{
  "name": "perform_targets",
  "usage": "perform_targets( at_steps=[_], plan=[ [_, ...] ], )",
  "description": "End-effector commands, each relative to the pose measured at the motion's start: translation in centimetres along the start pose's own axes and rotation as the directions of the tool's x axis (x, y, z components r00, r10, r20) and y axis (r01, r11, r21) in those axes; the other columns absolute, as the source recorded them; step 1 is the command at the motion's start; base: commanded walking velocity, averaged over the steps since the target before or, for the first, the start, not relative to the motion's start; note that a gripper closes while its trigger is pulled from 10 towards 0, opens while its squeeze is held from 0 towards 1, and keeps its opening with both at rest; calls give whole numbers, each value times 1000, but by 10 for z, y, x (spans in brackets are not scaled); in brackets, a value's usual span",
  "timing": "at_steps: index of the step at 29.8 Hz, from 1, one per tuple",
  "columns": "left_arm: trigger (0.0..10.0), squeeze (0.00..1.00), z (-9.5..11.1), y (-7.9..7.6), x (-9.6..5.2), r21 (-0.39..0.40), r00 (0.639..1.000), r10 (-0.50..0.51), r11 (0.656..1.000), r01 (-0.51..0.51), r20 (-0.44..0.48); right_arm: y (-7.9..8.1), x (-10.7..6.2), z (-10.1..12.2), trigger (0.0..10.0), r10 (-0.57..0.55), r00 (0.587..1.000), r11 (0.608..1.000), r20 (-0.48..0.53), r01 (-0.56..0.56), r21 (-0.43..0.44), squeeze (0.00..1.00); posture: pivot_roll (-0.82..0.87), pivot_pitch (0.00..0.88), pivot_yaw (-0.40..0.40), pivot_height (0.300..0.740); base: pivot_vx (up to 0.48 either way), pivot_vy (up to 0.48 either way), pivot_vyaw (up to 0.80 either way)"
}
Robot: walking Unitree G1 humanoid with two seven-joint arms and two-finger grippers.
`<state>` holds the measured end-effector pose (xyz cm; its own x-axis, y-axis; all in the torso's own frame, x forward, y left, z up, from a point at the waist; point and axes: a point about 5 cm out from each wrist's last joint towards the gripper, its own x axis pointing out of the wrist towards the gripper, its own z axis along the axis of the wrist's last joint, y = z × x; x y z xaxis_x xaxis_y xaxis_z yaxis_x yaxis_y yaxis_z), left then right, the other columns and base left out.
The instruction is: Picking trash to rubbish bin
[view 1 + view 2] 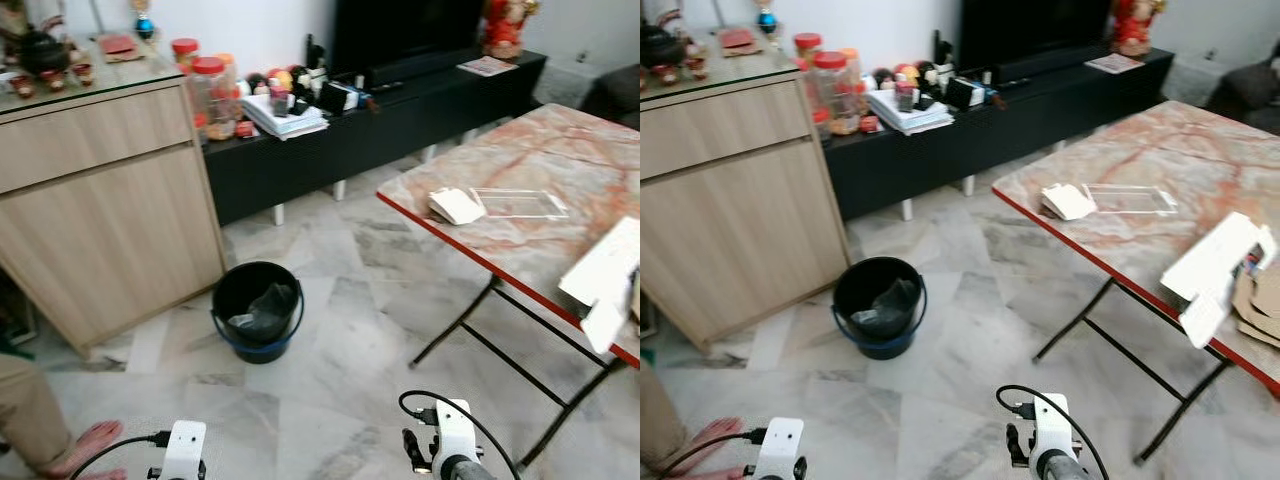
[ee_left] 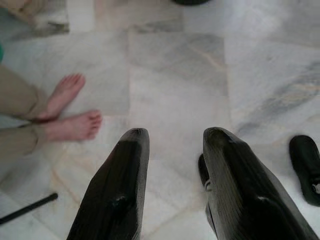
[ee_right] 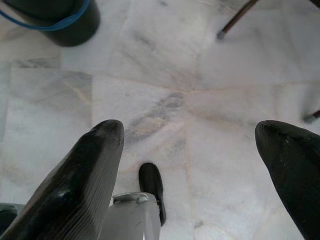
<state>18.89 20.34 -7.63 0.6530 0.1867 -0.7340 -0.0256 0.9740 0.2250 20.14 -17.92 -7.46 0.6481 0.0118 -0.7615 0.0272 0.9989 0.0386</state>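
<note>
marble-tiled living room floor (image 1: 340, 330), wooden cabinet (image 1: 100, 210) at left, low black tv shelf (image 1: 400, 120) behind. black rubbish bin (image 1: 258, 310) standing upright on the floor beside the cabinet, blue rim, dark bag inside. marble-topped bench (image 1: 540, 190) at right carrying crumpled white trash (image 1: 456, 205) near its front edge, just beside a clear flat tray (image 1: 520, 203) whose long axis is running along the bench. left claw (image 2: 172, 142) hanging low over tiles, fingers moderately parted; right claw (image 3: 190, 135) spread wide. a person's bare feet (image 2: 70, 112) resting nearby.

person (image 1: 40, 425): cut off, legs only | bin (image 1: 258, 310) contents: unclear
</note>
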Motion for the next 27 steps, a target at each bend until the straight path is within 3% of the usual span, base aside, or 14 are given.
perform_targets(
  at_steps=[1,11,17,25,27],
  plan=[
    [10000,0,-2,-3,0,26,1000,-18,999,18,-15,1,0,-2,10000,-6,1000,1000,-13,6,6,0,-4,0,-29,740,0,0,-719],
    [10000,0,-3,-3,0,107,999,-1,994,6,-48,0,2,5,10000,-13,1000,1000,-4,13,13,0,4,0,-44,740,0,-39,-721],
    [10000,0,-7,-4,-1,73,998,2,997,2,-63,1,1,4,10000,-12,1000,1000,-7,12,11,0,9,0,-50,740,0,-66,-729],
    [10000,0,-7,-6,-1,95,998,-13,995,20,-67,2,1,2,10000,-7,1000,1000,-14,7,15,0,10,0,-46,740,0,0,-713],
    [10000,0,-7,-6,-1,131,998,-13,991,21,-67,3,1,2,10000,-5,1000,1000,-15,6,17,0,7,0,-42,740,0,0,-731]
  ],
)
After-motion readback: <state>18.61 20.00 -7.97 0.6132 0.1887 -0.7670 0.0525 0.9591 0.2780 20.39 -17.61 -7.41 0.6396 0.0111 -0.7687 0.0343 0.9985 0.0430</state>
